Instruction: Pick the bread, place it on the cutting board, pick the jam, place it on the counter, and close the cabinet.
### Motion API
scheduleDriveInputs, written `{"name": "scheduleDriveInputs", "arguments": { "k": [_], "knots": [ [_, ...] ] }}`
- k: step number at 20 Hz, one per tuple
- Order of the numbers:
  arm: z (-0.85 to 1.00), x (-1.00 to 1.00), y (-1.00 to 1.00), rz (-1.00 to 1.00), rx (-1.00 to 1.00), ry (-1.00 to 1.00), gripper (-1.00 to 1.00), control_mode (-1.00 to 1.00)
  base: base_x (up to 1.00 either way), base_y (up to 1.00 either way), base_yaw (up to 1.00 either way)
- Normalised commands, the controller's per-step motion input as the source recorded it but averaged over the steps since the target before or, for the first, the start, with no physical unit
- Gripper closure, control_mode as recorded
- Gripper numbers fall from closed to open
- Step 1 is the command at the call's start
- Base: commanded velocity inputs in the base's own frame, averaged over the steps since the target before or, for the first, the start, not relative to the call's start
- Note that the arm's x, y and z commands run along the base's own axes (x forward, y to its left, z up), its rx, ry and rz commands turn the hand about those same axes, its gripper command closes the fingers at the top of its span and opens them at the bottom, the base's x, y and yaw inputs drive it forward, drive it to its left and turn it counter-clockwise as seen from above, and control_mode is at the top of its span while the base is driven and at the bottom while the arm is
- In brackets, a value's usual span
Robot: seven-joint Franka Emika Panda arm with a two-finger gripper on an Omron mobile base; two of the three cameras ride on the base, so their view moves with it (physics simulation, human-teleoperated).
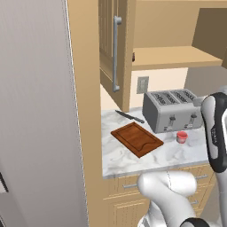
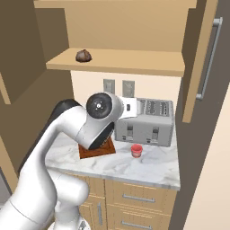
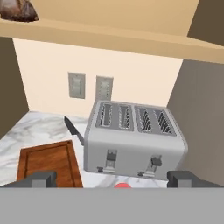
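Gripper (image 3: 112,179) spread wide, nothing between its tips | jam (image 1: 181,137) just below on counter (image 1: 177,153), before toaster (image 3: 133,140) | cutting board (image 1: 137,138) bare, beside knife (image 1: 130,116) | bread (image 2: 83,55) on shelf of open cabinet (image 1: 108,40)

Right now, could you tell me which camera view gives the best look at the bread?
The right base view: the bread sits whole and unobstructed on the open cabinet's shelf. The hand view catches just its lower part, cut off at the top left corner. In the left base view I cannot make it out.
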Motion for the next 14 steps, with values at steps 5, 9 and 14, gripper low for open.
{"name": "scheduleDriveInputs", "arguments": {
  "k": [5,9,14],
  "knots": [
    [0.29,-0.22,0.3,-0.03,0.0,0.0,-1.0,-1.0,0.0,0.0,0.0],
    [0.29,-0.22,0.3,-0.03,0.0,0.0,-1.0,-1.0,0.0,0.0,0.0],
    [0.3,-0.21,0.3,-0.03,0.0,0.0,-1.0,-1.0,0.0,0.0,0.0]
  ]
}}
